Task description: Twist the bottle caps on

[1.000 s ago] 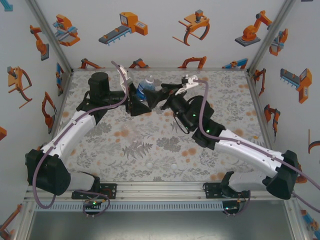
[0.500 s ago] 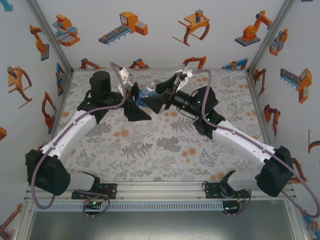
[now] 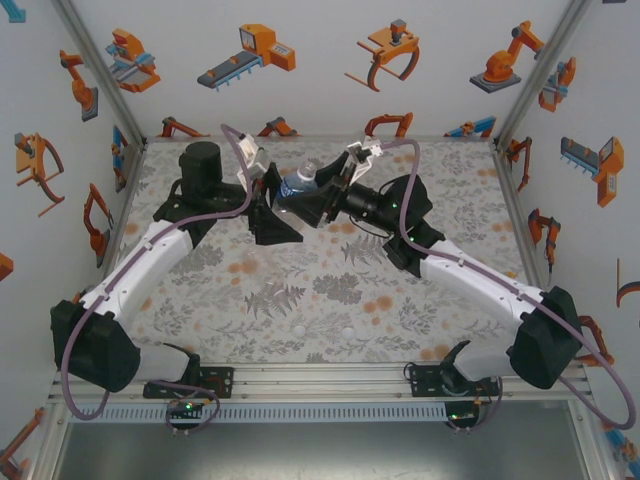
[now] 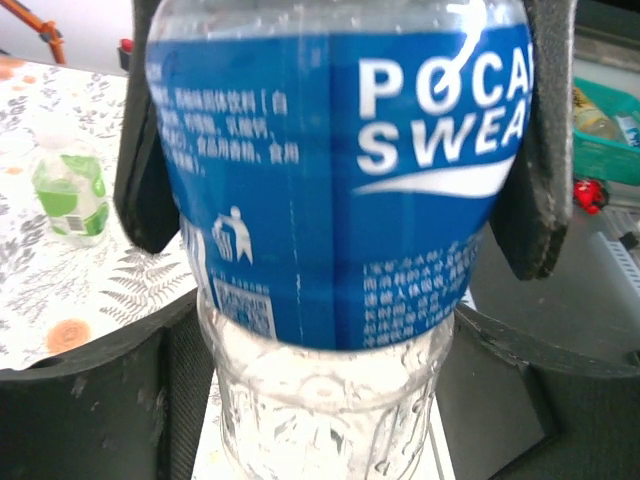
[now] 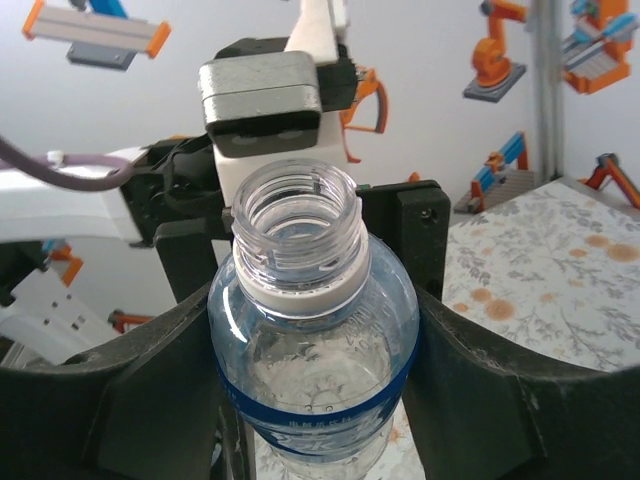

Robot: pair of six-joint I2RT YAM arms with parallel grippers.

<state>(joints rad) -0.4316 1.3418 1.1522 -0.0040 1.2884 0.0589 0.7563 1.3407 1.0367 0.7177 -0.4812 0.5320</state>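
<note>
Clamped in right claw (image 5: 315, 400): Pocari Sweat bottle (image 4: 330, 180), black pads pressed on both sides of the glossy blue label. Clear ribbed plastic below the label, rounded shoulder above, neck open with bare threads and a white collar ring. Tilted in top view. Flanked lower down by left claw (image 4: 320, 410), matte scuffed black fingers right against the clear base; gripping or only resting there, cannot tell. Claws set tip to tip, bottle between.

Beyond left claw and well apart, at left in its wrist view: small green-label bottle (image 4: 68, 190), upright on floral-print bench (image 4: 50, 290). Well back from both claws, toward the arm bases: tiny round white cap (image 3: 298, 327) and second white cap (image 3: 347, 329), loose, near each other. Purple cable (image 3: 240, 140) looped over left wrist.

Back wall (image 3: 320, 100) close past the claws. Wide bare bench between claws and arm bases.
</note>
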